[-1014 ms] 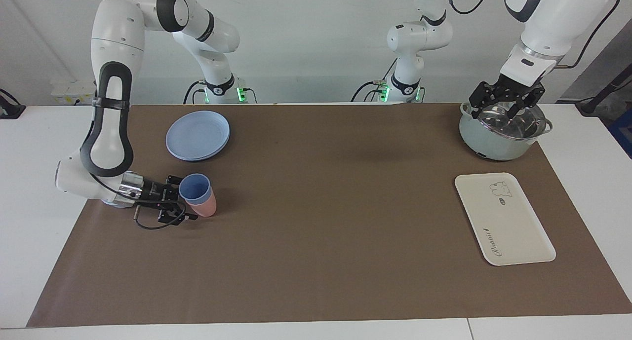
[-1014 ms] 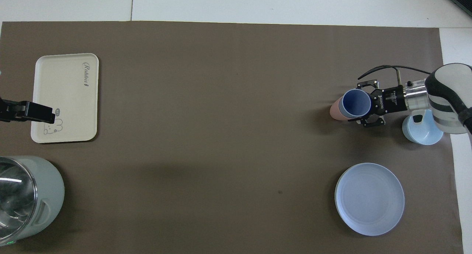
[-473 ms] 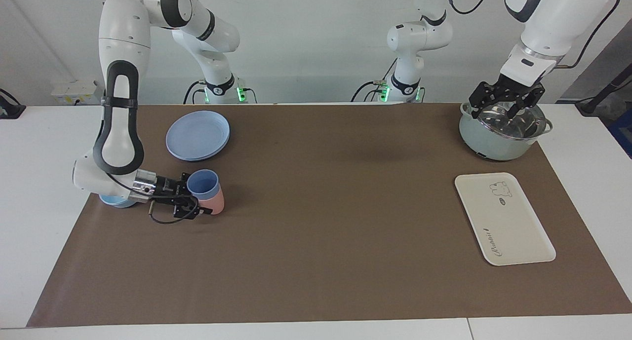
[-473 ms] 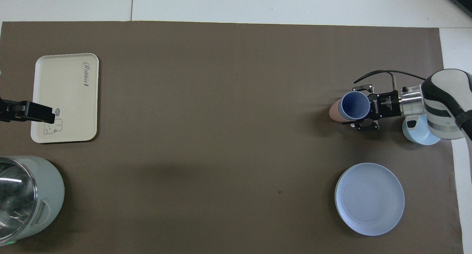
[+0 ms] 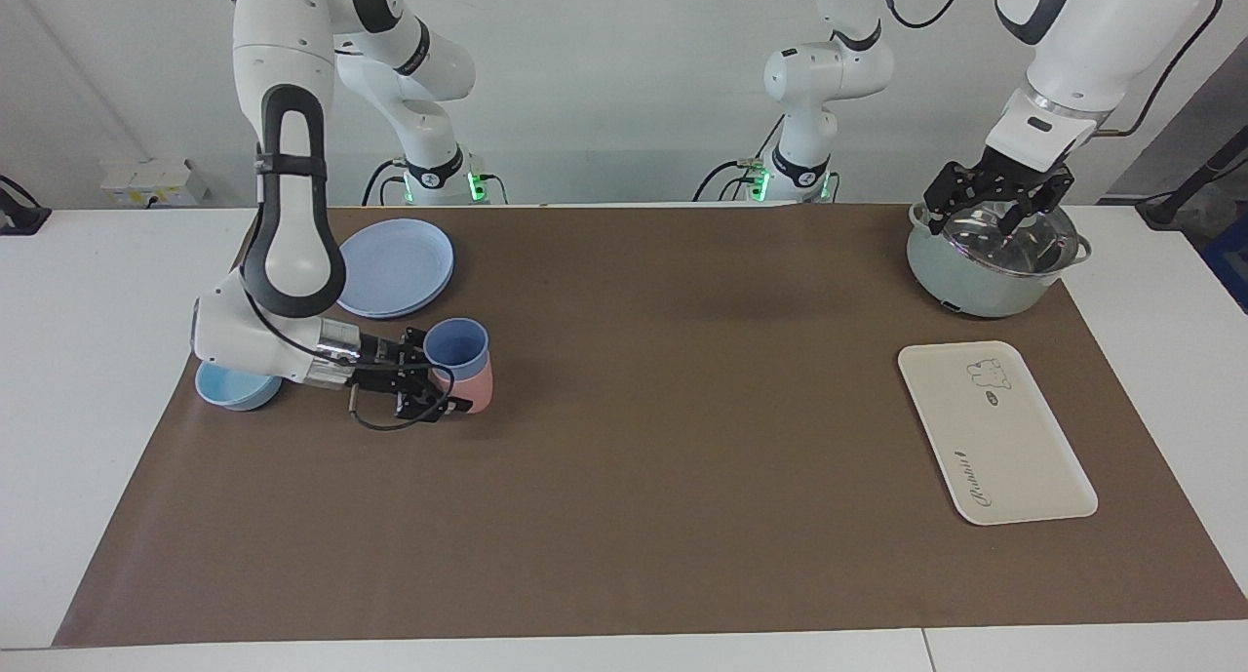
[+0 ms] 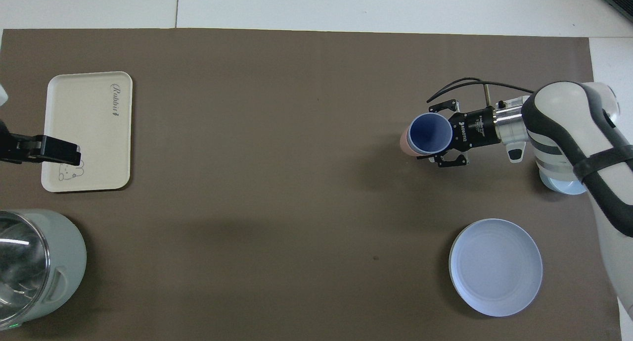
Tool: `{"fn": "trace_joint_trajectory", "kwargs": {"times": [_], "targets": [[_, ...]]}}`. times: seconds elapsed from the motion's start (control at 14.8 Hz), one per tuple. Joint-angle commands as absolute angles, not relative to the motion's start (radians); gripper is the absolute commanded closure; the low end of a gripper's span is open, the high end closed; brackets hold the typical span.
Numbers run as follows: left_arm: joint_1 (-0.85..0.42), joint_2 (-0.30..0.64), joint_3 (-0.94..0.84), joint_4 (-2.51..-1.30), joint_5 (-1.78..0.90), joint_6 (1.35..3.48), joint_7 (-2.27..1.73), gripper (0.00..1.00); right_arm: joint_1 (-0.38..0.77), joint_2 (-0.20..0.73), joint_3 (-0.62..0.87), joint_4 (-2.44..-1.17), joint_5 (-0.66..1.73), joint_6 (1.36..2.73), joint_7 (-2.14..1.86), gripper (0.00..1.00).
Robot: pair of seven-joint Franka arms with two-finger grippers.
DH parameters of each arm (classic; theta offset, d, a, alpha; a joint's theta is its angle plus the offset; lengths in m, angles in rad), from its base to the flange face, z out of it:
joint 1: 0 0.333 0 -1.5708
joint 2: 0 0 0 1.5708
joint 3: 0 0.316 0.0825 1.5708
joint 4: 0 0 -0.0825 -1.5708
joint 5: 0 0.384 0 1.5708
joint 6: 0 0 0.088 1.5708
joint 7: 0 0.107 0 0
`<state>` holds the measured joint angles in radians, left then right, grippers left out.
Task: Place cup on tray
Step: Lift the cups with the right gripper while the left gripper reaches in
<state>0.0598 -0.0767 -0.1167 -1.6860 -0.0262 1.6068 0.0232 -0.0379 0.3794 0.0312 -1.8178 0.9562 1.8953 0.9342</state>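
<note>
The periwinkle-blue cup (image 5: 456, 345) sits nested inside a pink cup (image 5: 473, 391). My right gripper (image 5: 439, 376) is shut on this stack and holds it tilted, low over the brown mat, toward the right arm's end of the table. In the overhead view the blue cup (image 6: 430, 134) opens upward, the pink cup (image 6: 404, 142) peeks out beside it, and the right gripper (image 6: 428, 134) is around them. The cream tray (image 5: 994, 438) lies at the left arm's end and is bare (image 6: 84, 128). My left gripper (image 5: 994, 209) waits open above the tray.
A round blue plate (image 5: 390, 267) lies nearer to the robots than the cups. A light-blue bowl (image 5: 234, 387) sits under the right arm's wrist. A pale green pot (image 5: 975, 282) with a glass lid stands nearer to the robots than the tray.
My right gripper has carried the stacked cups toward the middle of the table and away from the light-blue bowl. The left arm has not moved.
</note>
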Motion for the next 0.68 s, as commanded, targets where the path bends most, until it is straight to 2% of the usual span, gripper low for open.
{"fn": "trace_joint_trajectory", "kwargs": {"times": [0.0,0.14,0.47,0.61], "targets": [[-0.053,-0.12,-0.115,-1.764,-0.06,1.693,-0.206,0.0,0.05,0.298,0.032,-1.855,0.971,1.968,1.058,1.0],[-0.145,-0.143,-0.115,-1.822,-0.098,1.803,-0.424,0.0,0.122,0.279,0.032,-1.853,0.971,2.046,1.139,1.0],[-0.316,-0.137,-0.115,-1.845,-0.239,2.043,-0.917,0.0,0.32,0.278,0.034,-1.83,0.971,2.299,1.339,1.0],[-0.359,-0.129,-0.115,-1.897,-0.241,2.21,-1.021,0.0,0.347,0.267,0.035,-1.827,0.969,2.313,1.356,1.0]]}}
